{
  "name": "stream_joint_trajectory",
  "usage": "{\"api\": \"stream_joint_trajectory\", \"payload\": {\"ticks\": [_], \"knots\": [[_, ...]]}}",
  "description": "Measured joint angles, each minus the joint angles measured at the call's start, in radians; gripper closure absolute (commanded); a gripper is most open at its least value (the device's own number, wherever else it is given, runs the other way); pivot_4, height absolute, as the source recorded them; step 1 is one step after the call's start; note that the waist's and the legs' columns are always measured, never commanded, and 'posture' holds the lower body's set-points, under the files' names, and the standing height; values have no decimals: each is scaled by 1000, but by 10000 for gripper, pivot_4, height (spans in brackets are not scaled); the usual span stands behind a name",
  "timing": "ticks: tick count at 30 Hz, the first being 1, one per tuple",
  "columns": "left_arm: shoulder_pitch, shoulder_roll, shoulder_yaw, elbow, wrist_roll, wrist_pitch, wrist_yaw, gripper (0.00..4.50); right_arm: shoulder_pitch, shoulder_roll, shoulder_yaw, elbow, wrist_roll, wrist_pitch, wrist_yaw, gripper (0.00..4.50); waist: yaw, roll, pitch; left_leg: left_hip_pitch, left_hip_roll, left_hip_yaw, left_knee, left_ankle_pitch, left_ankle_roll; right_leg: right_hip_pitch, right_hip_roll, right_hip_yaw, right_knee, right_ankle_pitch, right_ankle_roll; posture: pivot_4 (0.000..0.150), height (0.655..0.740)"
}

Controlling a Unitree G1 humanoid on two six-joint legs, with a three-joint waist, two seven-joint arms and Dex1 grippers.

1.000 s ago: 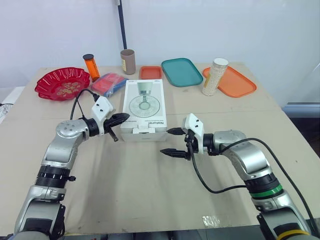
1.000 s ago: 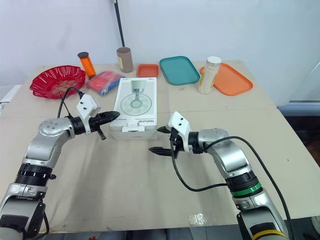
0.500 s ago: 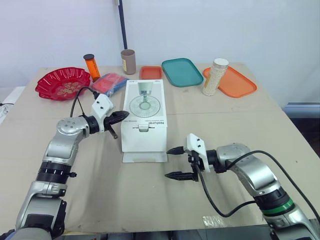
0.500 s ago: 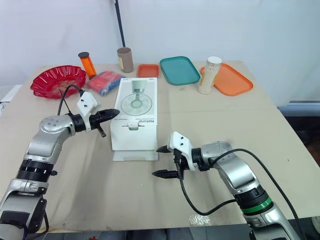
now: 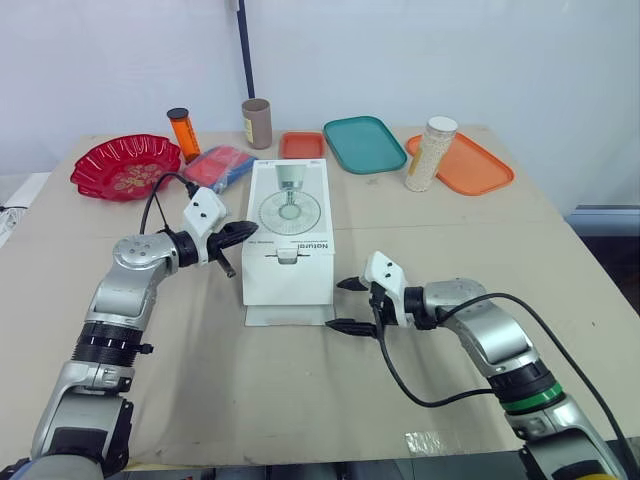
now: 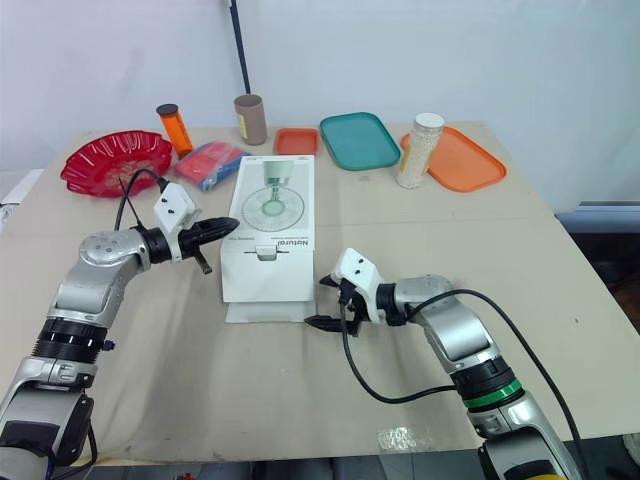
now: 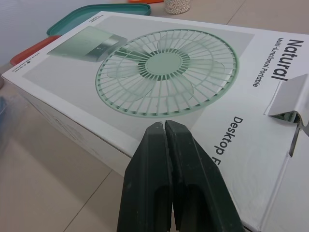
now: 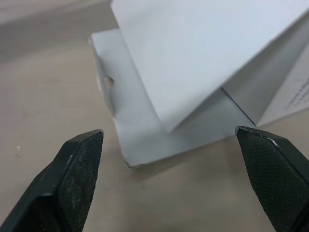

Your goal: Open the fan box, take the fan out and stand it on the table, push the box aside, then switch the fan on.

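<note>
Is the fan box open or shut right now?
Open: the fan box has its end flap sloping down onto the table, near the open right gripper.

The near table [image 5: 250,400] lies bare, and so does the stretch right of the box [image 5: 288,215]. The box's flap [image 5: 288,315] lies flat toward the robot, just beside the spread right claw [image 5: 335,304]. The left claw [image 5: 250,231], fingers together, sits at the box's left edge. A pouch [image 5: 218,166], small tray [image 5: 301,145] and teal tray [image 5: 363,144] block the room behind the box.
</note>
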Motion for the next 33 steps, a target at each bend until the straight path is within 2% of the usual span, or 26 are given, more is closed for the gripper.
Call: {"api": "stream_joint_trajectory", "payload": {"ticks": [6,14,18,20,26,33], "knots": [[3,6,3,0,1,-2,1,43692,23,-24,-8,-122,98,6,89,0,0,0,0,0,0,0,0,0,0,0,0,0,0,0,0,1500,7400],[12,44,23,22,-2,-19,-7,43692,-32,53,-76,-122,188,57,27,0,-3,0,0,0,0,0,0,0,0,0,0,0,0,0,0,1500,7400],[47,38,44,-12,-43,-9,-18,43692,-173,191,-124,53,129,49,-178,0,-2,0,0,0,0,0,-1,1,-2,-2,0,0,1,1,-1,1500,7400],[47,33,59,-22,-58,3,-1,43692,-200,213,-131,88,121,49,-218,0,2,0,0,-1,0,-2,-1,3,-6,-2,-1,-1,1,1,-1,1500,7400],[11,3,162,-38,-124,45,101,43692,-202,227,-111,104,104,36,-217,0,1,0,0,-5,0,-2,1,2,-7,-4,-1,-2,0,1,-1,1500,7400],[21,-5,111,-156,-159,104,66,43692,-179,194,-79,104,77,15,-164,0,-1,0,0,-4,0,-1,1,1,-6,-3,-1,-2,0,1,-1,1500,7400]]}}
